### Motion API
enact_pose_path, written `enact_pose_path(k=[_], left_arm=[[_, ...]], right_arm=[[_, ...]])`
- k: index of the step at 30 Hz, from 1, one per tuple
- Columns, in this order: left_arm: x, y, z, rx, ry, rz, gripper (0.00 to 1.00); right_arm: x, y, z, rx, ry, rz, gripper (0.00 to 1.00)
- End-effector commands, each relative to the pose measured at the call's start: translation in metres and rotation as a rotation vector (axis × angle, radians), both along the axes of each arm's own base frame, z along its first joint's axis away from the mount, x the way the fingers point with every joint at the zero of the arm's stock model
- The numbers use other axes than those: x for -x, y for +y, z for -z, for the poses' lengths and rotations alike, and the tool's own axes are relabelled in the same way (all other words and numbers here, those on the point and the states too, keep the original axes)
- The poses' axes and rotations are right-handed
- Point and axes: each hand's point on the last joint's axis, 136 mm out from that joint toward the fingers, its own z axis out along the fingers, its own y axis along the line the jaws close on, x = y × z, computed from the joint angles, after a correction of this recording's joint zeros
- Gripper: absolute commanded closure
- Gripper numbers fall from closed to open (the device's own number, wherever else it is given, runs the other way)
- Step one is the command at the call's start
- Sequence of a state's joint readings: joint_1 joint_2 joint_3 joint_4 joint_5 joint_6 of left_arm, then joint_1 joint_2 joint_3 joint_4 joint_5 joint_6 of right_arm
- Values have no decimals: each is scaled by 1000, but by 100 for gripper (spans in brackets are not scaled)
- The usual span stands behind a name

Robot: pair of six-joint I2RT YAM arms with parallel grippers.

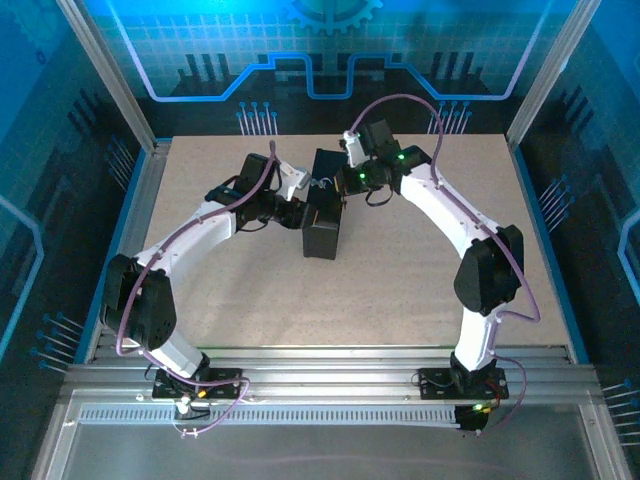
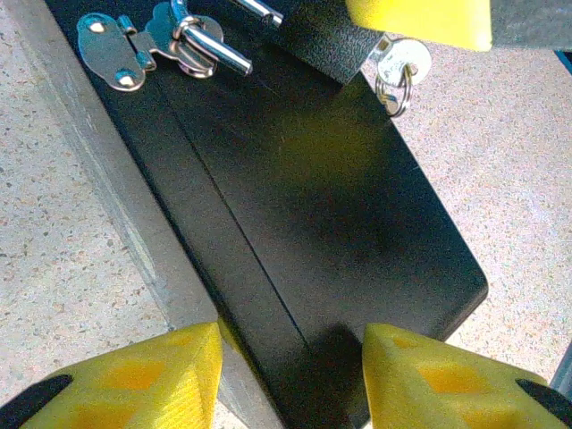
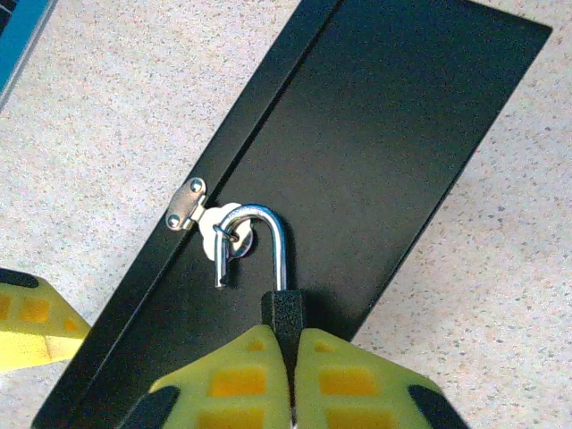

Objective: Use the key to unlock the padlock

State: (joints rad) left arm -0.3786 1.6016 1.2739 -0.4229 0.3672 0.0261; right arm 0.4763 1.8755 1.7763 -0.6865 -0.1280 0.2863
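The padlock (image 3: 284,308) hangs by its bow from the ring of the hasp (image 3: 186,204) on the black box (image 3: 384,134). One leg of the bow sits in the lock body and the other end is free, so the lock is open but hooked on. The key (image 2: 402,58) sticks out of the bottom of the lock body, with a small ring dangling from it. The right gripper (image 3: 288,344) is clamped on the lock body. The left gripper (image 2: 290,357) is partly open at the near end of the box. The box rests on a speckled table (image 3: 107,107).
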Motion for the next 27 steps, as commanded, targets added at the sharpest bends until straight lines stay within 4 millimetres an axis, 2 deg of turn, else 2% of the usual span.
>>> enact_pose_path(k=[1, 3, 5, 13, 17, 22, 24, 27], left_arm=[[16, -3, 17, -9, 65, 30, 55], [16, -4, 17, -12, 62, 34, 56], [16, -4, 17, -13, 61, 34, 55], [15, -4, 17, -12, 62, 34, 56], [16, -3, 17, -16, 62, 36, 56], [15, -1, 16, -22, 56, 33, 56], [15, -1, 15, -22, 55, 33, 56], [15, -2, 14, -19, 57, 33, 56]], right_arm=[[11, 18, -5, -80, 16, -60, 87], [11, 17, 1, -59, 24, -59, 81], [10, 17, 4, -43, 26, -58, 79], [11, 23, 18, 77, 16, -88, 82], [11, 16, 26, 163, 13, -73, 73], [10, 15, 28, 168, 12, -66, 70], [9, 14, 29, 173, 12, -63, 74], [7, 11, 25, 175, -4, -40, 87]])
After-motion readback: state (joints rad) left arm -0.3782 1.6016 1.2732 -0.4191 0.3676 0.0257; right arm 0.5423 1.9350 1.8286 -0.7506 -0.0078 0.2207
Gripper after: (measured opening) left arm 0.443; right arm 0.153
